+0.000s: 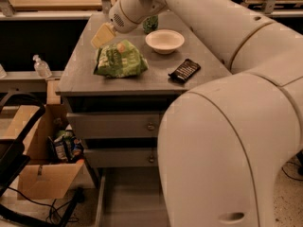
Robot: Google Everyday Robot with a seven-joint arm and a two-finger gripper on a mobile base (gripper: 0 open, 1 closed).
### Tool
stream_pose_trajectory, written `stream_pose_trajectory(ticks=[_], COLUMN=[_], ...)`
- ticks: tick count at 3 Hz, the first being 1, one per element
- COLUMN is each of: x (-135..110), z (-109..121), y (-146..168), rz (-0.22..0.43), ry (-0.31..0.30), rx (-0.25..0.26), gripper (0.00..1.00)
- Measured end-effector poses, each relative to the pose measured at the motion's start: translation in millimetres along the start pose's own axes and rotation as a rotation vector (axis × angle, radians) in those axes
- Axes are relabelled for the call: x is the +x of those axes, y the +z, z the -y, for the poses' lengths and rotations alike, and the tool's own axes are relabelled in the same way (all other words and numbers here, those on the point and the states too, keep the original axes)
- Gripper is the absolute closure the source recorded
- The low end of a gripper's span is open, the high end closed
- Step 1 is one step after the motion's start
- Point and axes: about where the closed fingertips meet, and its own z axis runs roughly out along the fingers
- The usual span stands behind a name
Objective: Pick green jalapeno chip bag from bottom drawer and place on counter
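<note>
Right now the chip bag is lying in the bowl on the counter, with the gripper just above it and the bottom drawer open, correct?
Not quite. The camera view shows the chip bag lying on the counter itself, beside the bowl and apart from it. The rest holds: the gripper hangs just above the bag and the bottom drawer is open.
</note>
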Motion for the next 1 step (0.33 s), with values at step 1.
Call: stream_pose_trajectory(ticks=[1], x=[0.2], z=[-0.9], y=[1.6], rz=[-0.001], ry=[0.000], rx=[-0.002], gripper=[0.00])
